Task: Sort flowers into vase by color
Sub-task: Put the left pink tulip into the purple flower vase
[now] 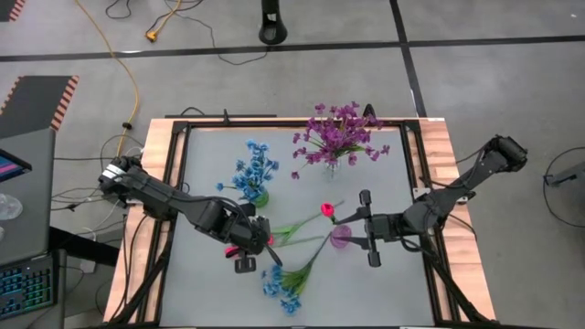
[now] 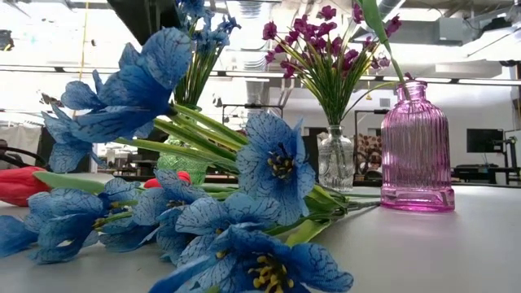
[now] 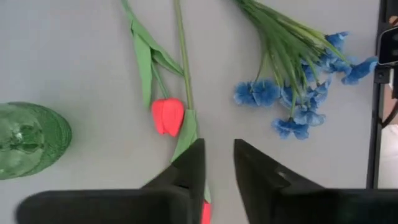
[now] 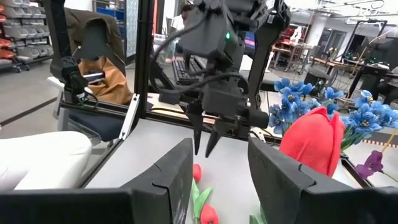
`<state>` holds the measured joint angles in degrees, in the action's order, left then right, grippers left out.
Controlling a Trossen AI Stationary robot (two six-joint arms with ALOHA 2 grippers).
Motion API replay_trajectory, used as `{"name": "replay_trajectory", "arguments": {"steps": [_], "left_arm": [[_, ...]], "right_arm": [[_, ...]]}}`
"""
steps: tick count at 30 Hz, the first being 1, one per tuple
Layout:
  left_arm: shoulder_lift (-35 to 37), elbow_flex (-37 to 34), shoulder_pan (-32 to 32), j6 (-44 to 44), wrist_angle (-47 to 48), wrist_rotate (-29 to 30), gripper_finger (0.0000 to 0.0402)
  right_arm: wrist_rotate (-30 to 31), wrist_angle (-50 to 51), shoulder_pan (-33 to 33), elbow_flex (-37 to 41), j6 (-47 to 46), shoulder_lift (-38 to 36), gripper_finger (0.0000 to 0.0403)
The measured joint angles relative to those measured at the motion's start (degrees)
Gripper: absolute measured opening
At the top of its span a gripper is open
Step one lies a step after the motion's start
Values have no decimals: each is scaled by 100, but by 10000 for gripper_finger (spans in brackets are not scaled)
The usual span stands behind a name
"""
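High view: nearest on the worktop [image 1: 201,302] lies a loose blue bunch [image 1: 285,285], blooms toward the near edge and stems running up toward the middle, not yet in any vase. Just beyond it the left pincer [image 1: 245,263] hangs above the pink-red tulips [image 3: 168,116], which lie flat with their stems ending close to the blue ones. Its fingers stand a little apart with nothing between them, probably lining up for a pick. To the right, the right pincer [image 1: 369,228] sits beside the pink vase [image 1: 341,236], which holds one pink-red bud [image 1: 325,209]; its fingers are apart and empty too, perhaps there to steady the vase. Farther back, a green vase [image 1: 260,196] holds blue flowers [image 1: 255,170], and farthest, a clear vase [image 1: 331,164] holds purple flowers [image 1: 336,133]: both colours look settled.
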<state>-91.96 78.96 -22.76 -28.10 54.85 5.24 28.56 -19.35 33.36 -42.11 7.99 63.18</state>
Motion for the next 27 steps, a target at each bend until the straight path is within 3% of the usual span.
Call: {"name": "replay_trajectory", "arguments": {"steps": [5,9,27], "left_arm": [[2,-416,-22,-203,-219,14,138],[0,-822,-22,-379,-329,90,165],[0,-2595,-22,-418,-2765,313,168]], "right_arm": [[0,-4,49,0,0,0,180],[0,1,118,0,0,0,180],[0,4,114,0,0,0,180]]}}
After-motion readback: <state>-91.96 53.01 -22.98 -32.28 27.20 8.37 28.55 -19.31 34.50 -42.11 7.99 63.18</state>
